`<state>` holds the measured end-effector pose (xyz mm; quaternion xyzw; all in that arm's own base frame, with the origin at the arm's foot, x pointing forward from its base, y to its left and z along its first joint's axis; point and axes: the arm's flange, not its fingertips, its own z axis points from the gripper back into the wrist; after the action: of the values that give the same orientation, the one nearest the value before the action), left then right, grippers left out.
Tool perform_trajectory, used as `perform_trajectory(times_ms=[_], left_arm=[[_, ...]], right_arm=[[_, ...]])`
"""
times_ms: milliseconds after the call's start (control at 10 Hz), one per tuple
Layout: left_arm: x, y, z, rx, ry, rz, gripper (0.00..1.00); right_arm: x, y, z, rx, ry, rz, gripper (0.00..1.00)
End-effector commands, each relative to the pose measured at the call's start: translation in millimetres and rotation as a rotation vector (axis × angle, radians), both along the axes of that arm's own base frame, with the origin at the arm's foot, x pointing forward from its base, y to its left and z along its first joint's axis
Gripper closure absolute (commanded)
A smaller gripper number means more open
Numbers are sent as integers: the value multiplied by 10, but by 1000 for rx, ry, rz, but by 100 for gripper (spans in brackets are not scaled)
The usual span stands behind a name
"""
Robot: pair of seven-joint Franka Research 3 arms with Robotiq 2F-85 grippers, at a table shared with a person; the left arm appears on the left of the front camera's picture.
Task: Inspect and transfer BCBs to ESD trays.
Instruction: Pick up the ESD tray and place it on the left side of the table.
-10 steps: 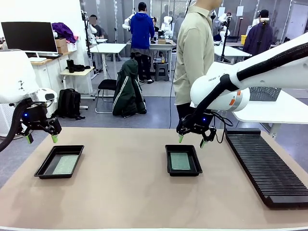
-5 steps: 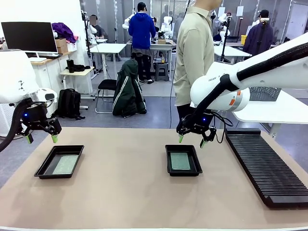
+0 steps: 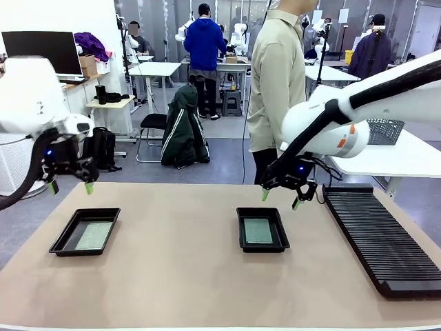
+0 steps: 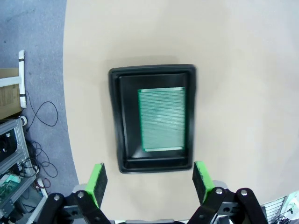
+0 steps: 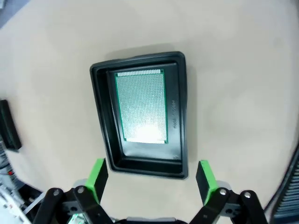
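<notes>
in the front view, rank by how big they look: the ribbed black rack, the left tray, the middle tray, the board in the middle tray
1. ribbed black rack, clearly largest.
2. left tray and middle tray: the left one looks somewhat larger, so it ranks ahead of the middle one.
3. board in the middle tray, smallest, lying inside the rim.

Grey floor (image 3: 227, 155), white desks (image 3: 155, 69), a monitor (image 3: 45, 45) beyond the tan table (image 3: 179, 276).

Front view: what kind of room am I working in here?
Most likely a robotics lab or data-collection workspace: white work tables with other people at them behind the person, a monitor on a side bench, and our table carrying a ribbed black rack.
</notes>
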<state>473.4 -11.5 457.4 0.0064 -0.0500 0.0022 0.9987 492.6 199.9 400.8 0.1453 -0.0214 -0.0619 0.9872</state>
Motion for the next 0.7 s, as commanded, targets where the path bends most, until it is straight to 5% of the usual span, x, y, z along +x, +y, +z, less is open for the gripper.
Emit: perform_trajectory(times_ms=[0, 300, 600], left_arm=[[-60, -306, 450, 50, -4, 21, 2], [-122, -762, 944, 87, -18, 26, 2], [-228, -1308, 1121, 71, -12, 31, 2]], right_arm=[[-231, -481, 96, 102, 2, 24, 0], [-470, -1006, 191, 243, -34, 44, 0], [-607, -1466, 210, 327, -74, 67, 0]])
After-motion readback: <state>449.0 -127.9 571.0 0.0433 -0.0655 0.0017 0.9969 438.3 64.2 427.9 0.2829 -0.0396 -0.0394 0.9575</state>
